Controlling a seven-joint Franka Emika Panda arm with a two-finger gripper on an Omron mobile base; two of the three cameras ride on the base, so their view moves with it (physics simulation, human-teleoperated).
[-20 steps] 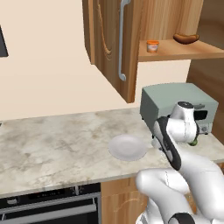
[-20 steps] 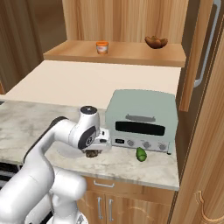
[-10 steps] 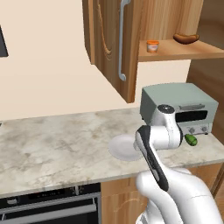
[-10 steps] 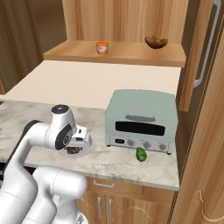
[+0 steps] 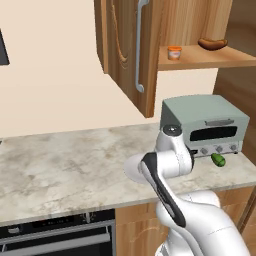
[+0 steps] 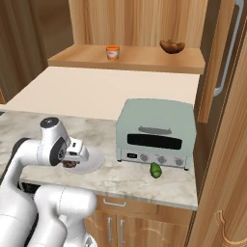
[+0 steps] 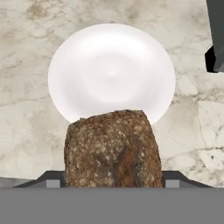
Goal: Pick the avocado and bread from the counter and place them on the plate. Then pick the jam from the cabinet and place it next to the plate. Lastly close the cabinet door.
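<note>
Gripper (image 6: 71,163) is pinching the bread (image 7: 113,148) btw its two tips and hanging over the plate (image 7: 111,72), which sits bare on the counter (image 5: 65,165) just left of the toaster oven (image 6: 157,132). Imo the trick here is to get the lump over the plate's middle, not the near rim, since from the hand cam it looks closer to the near edge, then go low before letting go so it doesn't roll off. Avocado (image 6: 156,170) is on the counter in front of the oven, near the front edge, so that's the next grab and it wants a careful approach w/ the oven face right behind it. Plenty of open stone to the left of the plate for the jam (image 5: 174,52), which is up on the cabinet shelf. Cabinet door (image 5: 127,50) is swung wide open above the counter, so watch the arm's elbow on the way up
</note>
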